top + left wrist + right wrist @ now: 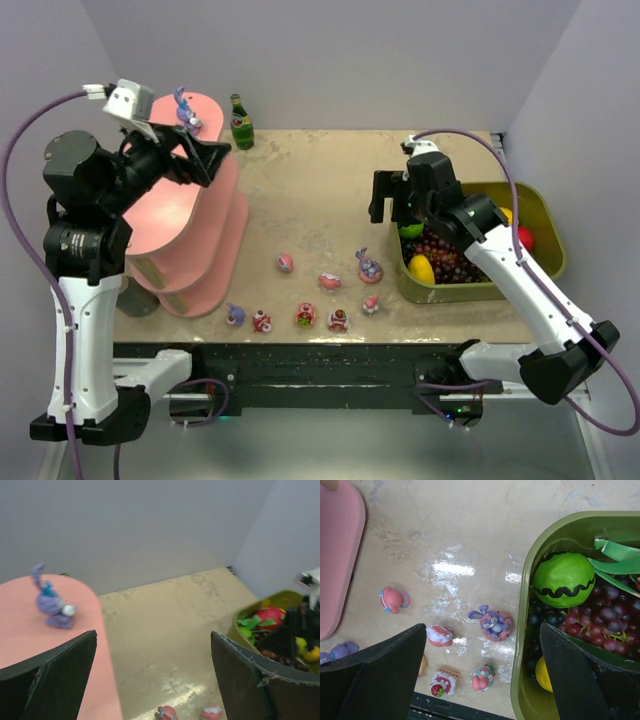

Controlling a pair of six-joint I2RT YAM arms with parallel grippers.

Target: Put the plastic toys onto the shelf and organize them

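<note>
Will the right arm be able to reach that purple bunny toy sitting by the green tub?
Probably yes. The right gripper hangs open almost above the purple bunny toy. Nothing lies over the toy, and the green tub stands just beside it with a small gap between them.

Nine small plastic toys (305, 316): eight on the bench (330, 190), one on the tiered pink shelf (190, 240). One green bottle (241, 122). One olive tub (545, 215) holding one green fruit (563, 579), one red fruit (524, 237), one bunch of grapes (450, 258) and at least one yellow fruit (421, 268). Two robot arms (80, 310).
</note>
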